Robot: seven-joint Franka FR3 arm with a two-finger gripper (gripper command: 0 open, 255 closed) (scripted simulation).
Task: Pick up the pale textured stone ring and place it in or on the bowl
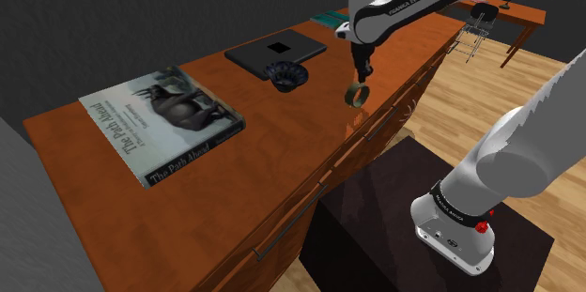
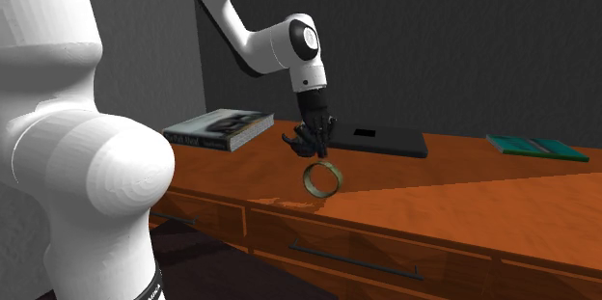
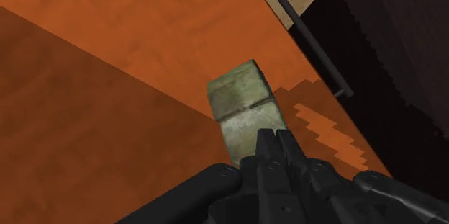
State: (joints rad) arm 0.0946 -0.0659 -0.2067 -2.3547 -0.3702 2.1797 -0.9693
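The pale greenish stone ring (image 1: 357,96) hangs from my gripper (image 1: 362,80) a little above the orange-brown desk top (image 1: 282,140), near its front edge. The black fingers are shut on the ring's upper rim. In the second exterior view the ring (image 2: 322,179) dangles under the gripper (image 2: 315,156), its shadow on the desk below. The wrist view has the ring (image 3: 241,100) clasped at the fingertips, edge-on. A small dark blue bowl (image 1: 285,75) stands on the desk, toward the shoulder view's left of the gripper and apart from it.
A large book (image 1: 160,121) lies on the desk at the shoulder view's left. A flat black slab (image 1: 275,53) sits behind the bowl and a teal book (image 1: 331,18) further back. Drawer fronts with handles (image 1: 291,220) face the dark stand (image 1: 413,215).
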